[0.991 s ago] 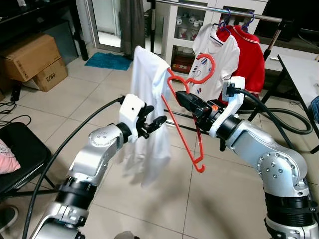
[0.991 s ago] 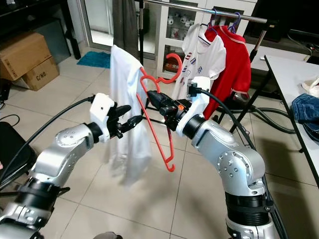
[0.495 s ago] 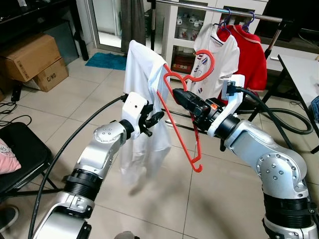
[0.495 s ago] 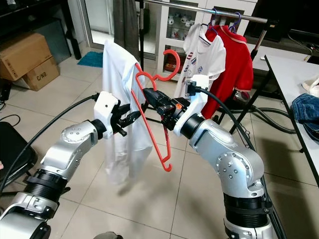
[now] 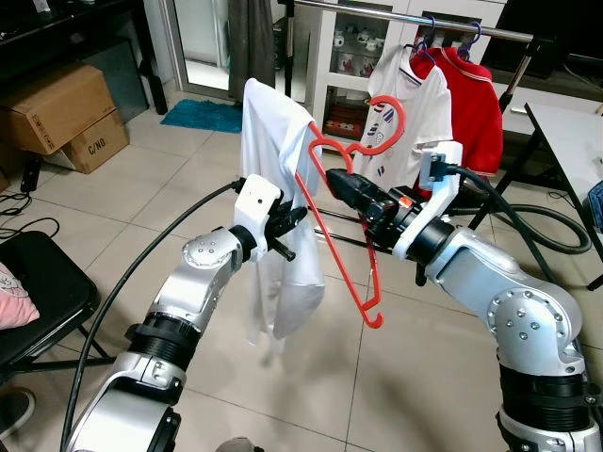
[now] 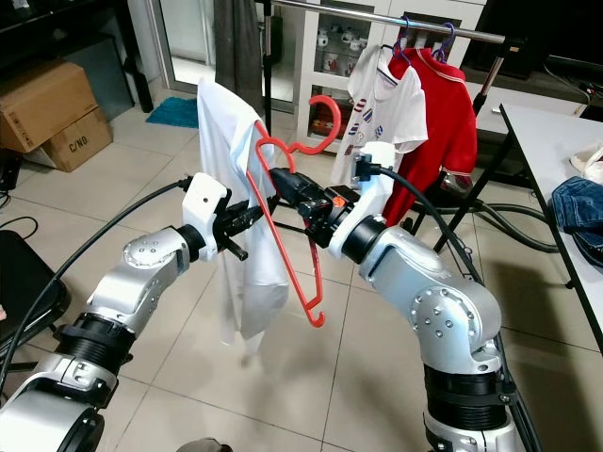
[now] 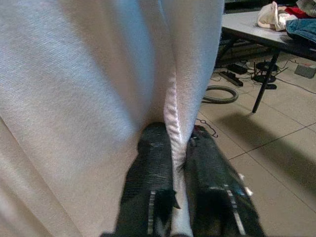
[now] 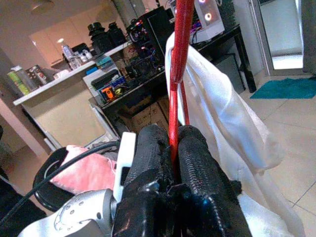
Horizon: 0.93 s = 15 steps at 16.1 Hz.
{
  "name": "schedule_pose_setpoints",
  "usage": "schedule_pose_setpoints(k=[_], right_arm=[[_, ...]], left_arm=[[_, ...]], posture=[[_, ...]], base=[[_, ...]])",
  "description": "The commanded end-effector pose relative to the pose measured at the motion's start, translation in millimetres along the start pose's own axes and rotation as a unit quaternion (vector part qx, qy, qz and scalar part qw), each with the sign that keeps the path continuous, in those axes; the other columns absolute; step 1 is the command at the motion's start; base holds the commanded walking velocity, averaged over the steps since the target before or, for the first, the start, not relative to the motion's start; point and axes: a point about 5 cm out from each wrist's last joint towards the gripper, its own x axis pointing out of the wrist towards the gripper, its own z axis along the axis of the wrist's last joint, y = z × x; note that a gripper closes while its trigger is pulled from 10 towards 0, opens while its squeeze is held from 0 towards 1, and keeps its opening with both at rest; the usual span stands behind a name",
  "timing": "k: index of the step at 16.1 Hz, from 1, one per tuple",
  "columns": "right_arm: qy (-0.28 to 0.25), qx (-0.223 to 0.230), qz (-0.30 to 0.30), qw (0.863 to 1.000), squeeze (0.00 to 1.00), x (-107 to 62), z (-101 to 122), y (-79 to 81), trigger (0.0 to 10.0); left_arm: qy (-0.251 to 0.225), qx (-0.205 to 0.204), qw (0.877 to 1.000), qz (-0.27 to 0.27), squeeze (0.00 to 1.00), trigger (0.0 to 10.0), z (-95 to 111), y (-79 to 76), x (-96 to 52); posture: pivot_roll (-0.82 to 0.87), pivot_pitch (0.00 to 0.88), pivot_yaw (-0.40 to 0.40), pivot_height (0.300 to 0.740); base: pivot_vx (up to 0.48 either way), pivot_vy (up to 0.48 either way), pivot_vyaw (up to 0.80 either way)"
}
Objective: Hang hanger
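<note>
Fingers pressed together, the right gripper (image 5: 332, 176) pinched the red hanger (image 5: 341, 222) while the left gripper (image 5: 297, 216) pinched the white shirt (image 5: 276, 179) draped on one arm (dressing apparently unfinished); the rail (image 5: 415, 19) stood well beyond.
</note>
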Motion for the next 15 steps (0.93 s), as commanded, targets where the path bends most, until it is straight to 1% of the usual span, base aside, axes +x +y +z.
schedule_pose_setpoints(k=[1, 7, 9, 10, 12, 14, 15], right_arm=[[-0.020, -0.007, 0.016, 1.000, 0.00, -0.1, 11, 6.2, 10.0], [-0.020, 0.003, 0.002, 1.000, 0.00, -0.3, 10, 3.1, 10.0], [-0.021, 0.005, -0.002, 1.000, 0.00, 0.1, 10, 2.1, 10.0], [-0.021, 0.007, -0.007, 1.000, 0.00, 0.2, 10, 0.9, 10.0], [-0.016, 0.015, -0.042, 0.999, 0.00, 0.1, 8, -7.3, 10.0], [-0.012, 0.042, -0.096, 0.994, 0.00, 0.3, 2, -19.7, 10.0], [-0.010, 0.057, -0.120, 0.991, 0.00, 0.9, -1, -25.0, 10.0]], left_arm=[[-0.004, 0.006, 1.000, 0.000, 0.00, 0.0, 4, 0.9, 1.8], [-0.018, 0.000, 1.000, -0.003, 0.00, 0.0, 4, -1.0, 0.9], [-0.028, -0.003, 1.000, 0.003, 0.00, 0.0, 4, -2.0, -0.4], [-0.034, 0.002, 0.999, 0.002, 0.00, 0.0, 5, -3.5, -1.5], [-0.051, 0.021, 0.998, -0.012, 0.00, 0.0, 12, -9.6, -5.4], [-0.072, 0.035, 0.996, -0.029, 0.00, 0.0, 20, -22.8, -10.3], [-0.079, 0.038, 0.995, -0.042, 0.00, 0.0, 21, -31.8, -11.5]], posture=[[0.03, 0.000, -0.018, 0.740], [0.04, 0.000, -0.018, 0.740], [0.04, 0.000, -0.018, 0.740], [0.04, 0.000, -0.017, 0.740], [0.04, 0.000, -0.017, 0.740], [0.05, 0.000, -0.016, 0.740], [0.05, 0.000, -0.016, 0.740]], base=[[0.000, 0.000, 0.00], [0.000, 0.000, 0.00], [0.000, 0.000, 0.00], [0.000, 0.000, 0.00], [0.000, 0.000, 0.00], [0.000, 0.000, 0.00], [0.000, 0.000, 0.00]])
